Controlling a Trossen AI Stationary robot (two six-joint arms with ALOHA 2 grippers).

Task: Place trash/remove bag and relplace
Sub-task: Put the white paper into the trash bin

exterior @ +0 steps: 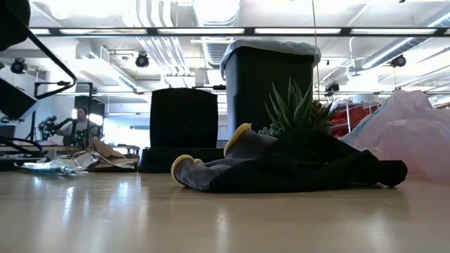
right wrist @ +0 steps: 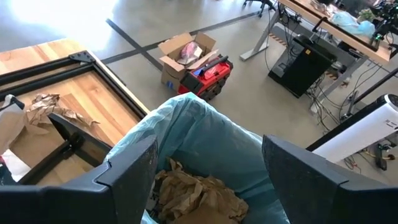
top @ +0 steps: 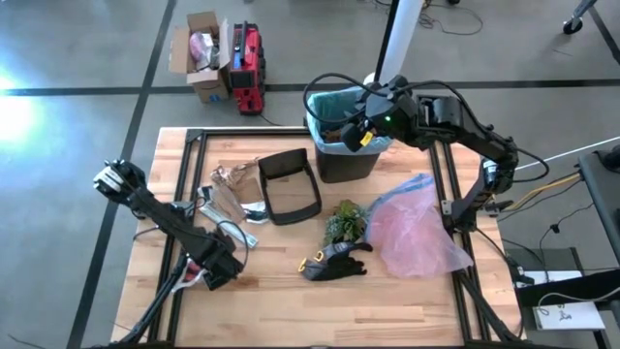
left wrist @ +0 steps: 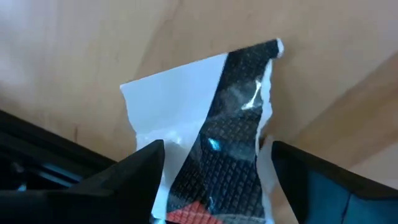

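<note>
Left tool (left wrist: 211,165): spread, low over the worktop (top: 407,301) near its front left, straddled a white-and-black wrapper (left wrist: 211,118) lying flat.
Right tool (right wrist: 208,171): spread, empty, hovered over the bin's (top: 346,160) mouth at the worktop's back edge.
Bag (right wrist: 205,134): teal, lined the bin, crumpled brown paper (right wrist: 196,193) inside.
Other trash (top: 231,189): brown paper and scraps, lay left of the black lid (top: 289,184).

wrapper (left wrist: 217,137) on table (left wrist: 74,56), between tool (left wrist: 214,180) fingers
</note>
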